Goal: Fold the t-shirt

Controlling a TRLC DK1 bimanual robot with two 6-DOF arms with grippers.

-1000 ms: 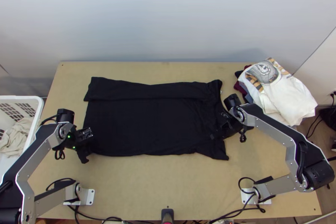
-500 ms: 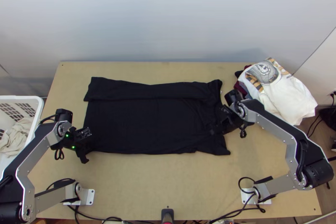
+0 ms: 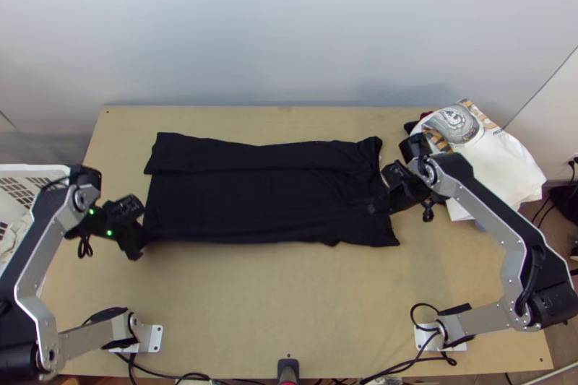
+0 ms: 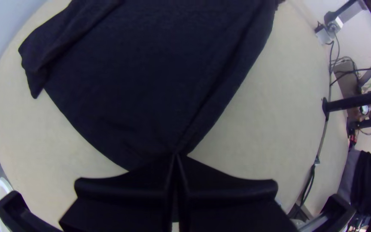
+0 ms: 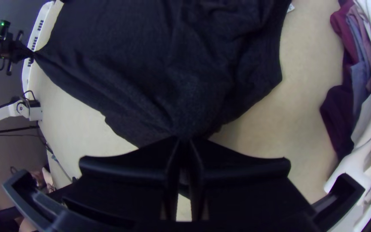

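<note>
The black t-shirt point(image 3: 260, 193) lies across the table as a long rectangle, with a folded strip along its far side. My left gripper point(image 3: 139, 244) is at its left end, near the lower corner. In the left wrist view the left gripper point(image 4: 175, 158) is shut on the shirt's point(image 4: 159, 73) edge. At the shirt's right end is my right gripper point(image 3: 376, 208). The right wrist view has the right gripper point(image 5: 185, 141) shut on gathered cloth of the shirt point(image 5: 194, 94), with creases running from its fingertips.
A pile of folded clothes with a white printed shirt point(image 3: 491, 161) on top lies at the table's right rear corner. At the left edge stands a white basket point(image 3: 54, 170) with light cloth in it. Bare wooden table point(image 3: 289, 298) lies in front of the shirt.
Both grippers have moved slightly up the picture, the left also leftward and the right also rightward. The shirt's near edge has risen with them, away from the table's front.
</note>
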